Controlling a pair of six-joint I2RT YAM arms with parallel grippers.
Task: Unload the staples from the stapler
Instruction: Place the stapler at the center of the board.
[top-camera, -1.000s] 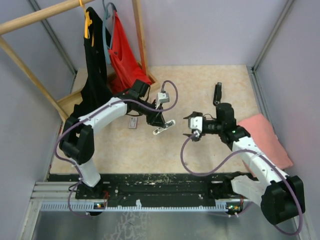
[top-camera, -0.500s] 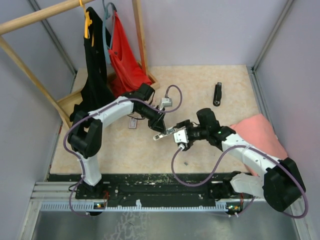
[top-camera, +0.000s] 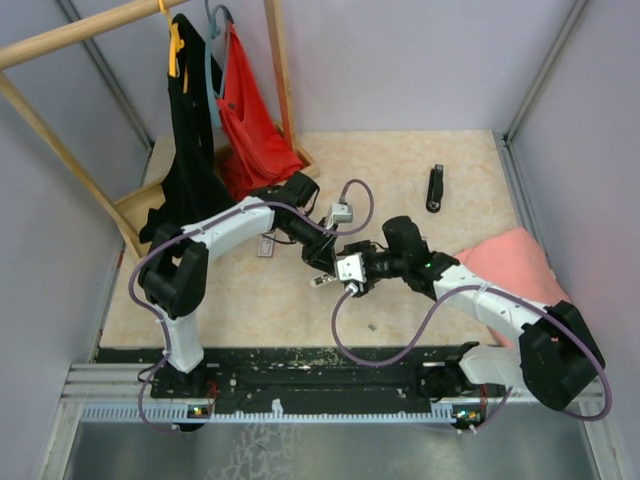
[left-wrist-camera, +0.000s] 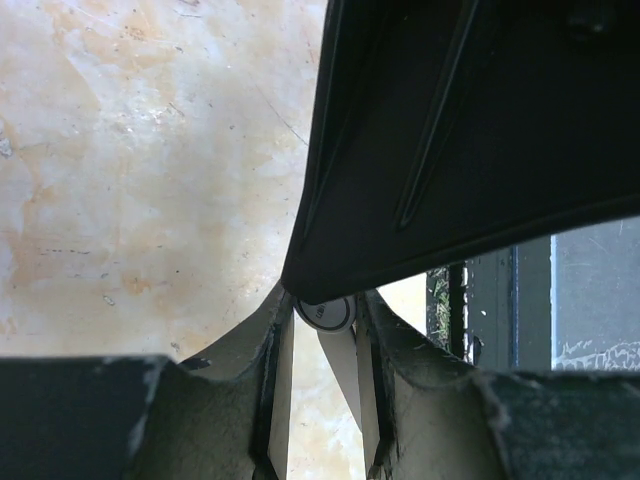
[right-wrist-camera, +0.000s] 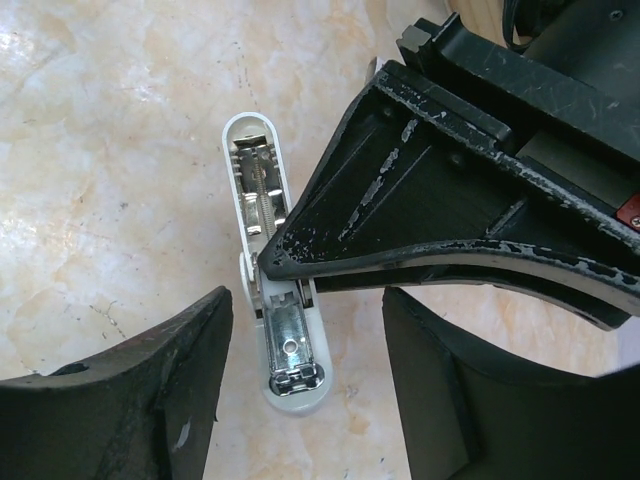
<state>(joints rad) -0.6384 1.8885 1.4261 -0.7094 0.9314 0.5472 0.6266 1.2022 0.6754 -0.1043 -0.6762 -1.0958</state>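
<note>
Stapler (right-wrist-camera: 288, 345), white and hinged open, sits near the middle of the bench (top-camera: 420, 150), pinched tight in my left claw (left-wrist-camera: 322, 330). My right claw (top-camera: 348, 272) stands wide and empty, a finger on either side of the magazine. I judge the step to be reaching for the staples, and next I need a square pinch. I count one stapler, one slim black tool (top-camera: 436, 188) and one small box (top-camera: 266, 246). I can't make out any staples.

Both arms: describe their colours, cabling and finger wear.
The left arm and right arm share white links between bulky black joints, each trailed by a looping mauve cable. The right gripper has plain black curved fingers; the left gripper's black fingers are scuffed with pale scratches.
</note>
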